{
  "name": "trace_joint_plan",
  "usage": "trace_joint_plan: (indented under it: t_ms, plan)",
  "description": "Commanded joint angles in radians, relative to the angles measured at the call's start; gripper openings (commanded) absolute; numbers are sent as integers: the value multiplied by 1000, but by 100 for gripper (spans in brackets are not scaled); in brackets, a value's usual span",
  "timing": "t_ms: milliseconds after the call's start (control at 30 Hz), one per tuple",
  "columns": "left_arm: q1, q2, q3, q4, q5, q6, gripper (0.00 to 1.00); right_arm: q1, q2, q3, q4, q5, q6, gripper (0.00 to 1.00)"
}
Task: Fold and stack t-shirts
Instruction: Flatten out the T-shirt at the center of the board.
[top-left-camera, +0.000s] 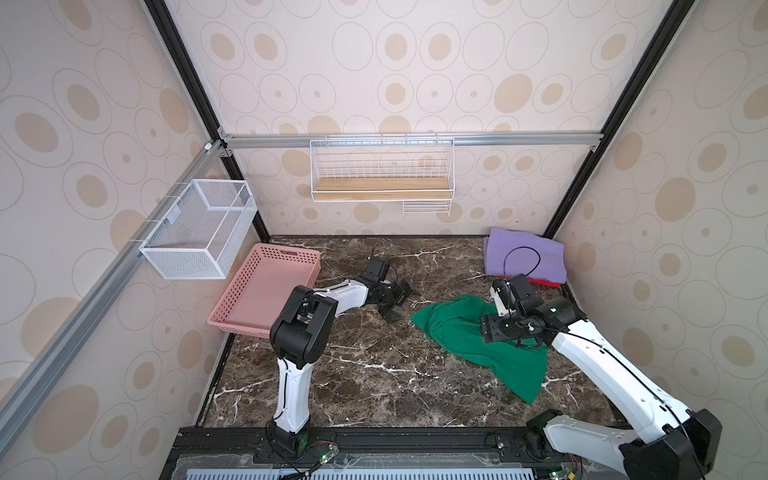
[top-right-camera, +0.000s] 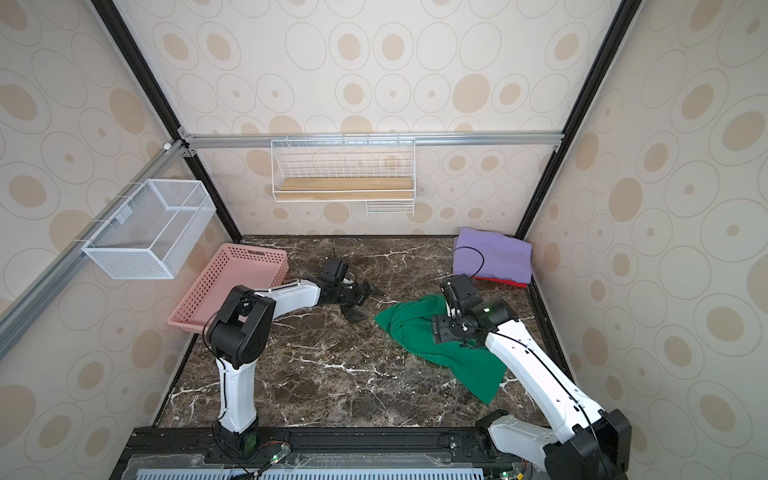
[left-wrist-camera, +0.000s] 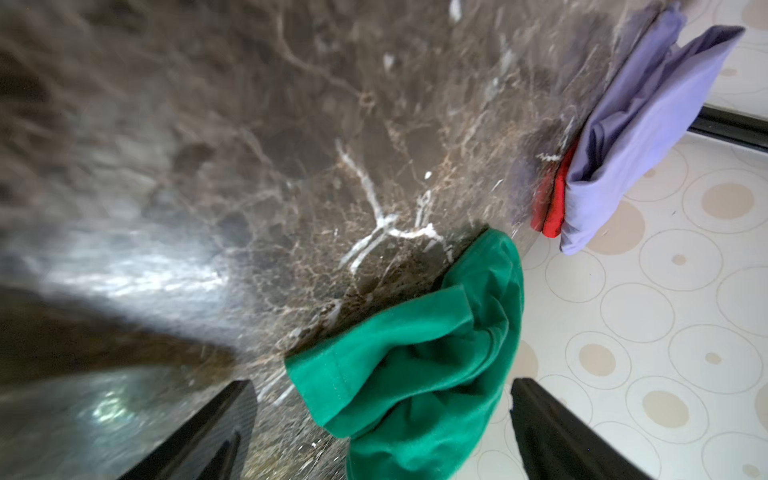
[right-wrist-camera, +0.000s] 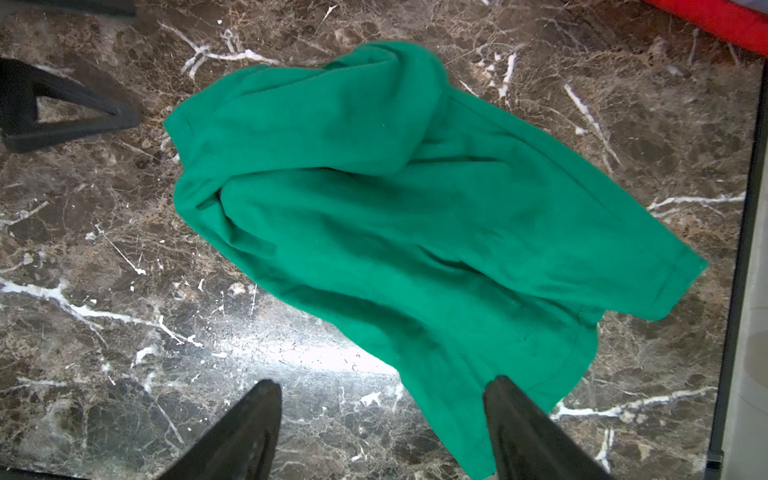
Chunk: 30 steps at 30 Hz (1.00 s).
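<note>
Leftmost, the pink basket (top-left-camera: 266, 286) sits on the surface (top-left-camera: 353, 374), and the left end effector (top-left-camera: 401, 302) near it stands wide apart, empty. Rightward, the green t-shirt (top-left-camera: 465, 345) lies crumpled under the right end effector (right-wrist-camera: 380, 386), also apart. The lavender t-shirt (top-left-camera: 525, 257) rests folded atop the red t-shirt (top-left-camera: 548, 283) in the far-right corner.

place: robot lab booth | cues: aluminium frame rails (top-left-camera: 415, 139), wallpapered panels (top-left-camera: 374, 62), marble-patterned tabletop (top-left-camera: 374, 374)

green t-shirt (top-left-camera: 498, 365): crumpled, unfolded, right side | lavender t-shirt (top-left-camera: 552, 262): folded, atop red t-shirt (top-left-camera: 548, 283), back-right corner
</note>
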Motion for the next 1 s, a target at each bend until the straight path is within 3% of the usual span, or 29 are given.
trace_joint_plan:
  t_ms: [0, 300, 433, 500, 633, 867, 967]
  plan:
    - [-66, 18, -31, 99, 13, -120, 99, -8, -8, -13, -16, 14, 10, 83]
    - [-138, 38, -97, 100, 1, -164, 99, -12, -35, -44, -13, 23, 7, 83]
    - [-138, 49, -105, 81, 0, -155, 82, -18, -65, -61, -11, 30, 6, 83]
    - [-137, 59, -95, 63, -6, -145, 78, -21, -73, -65, -14, 28, 5, 83]
    - [-128, 67, -59, 2, -27, -95, 73, -29, -92, -75, -13, 19, 5, 83]
    - [-58, 21, -21, -226, -108, 95, 78, -34, -112, -90, -16, 11, 2, 83]
    - [-36, -11, -65, -227, -131, 109, 69, -34, -111, -92, -9, 7, 1, 83]
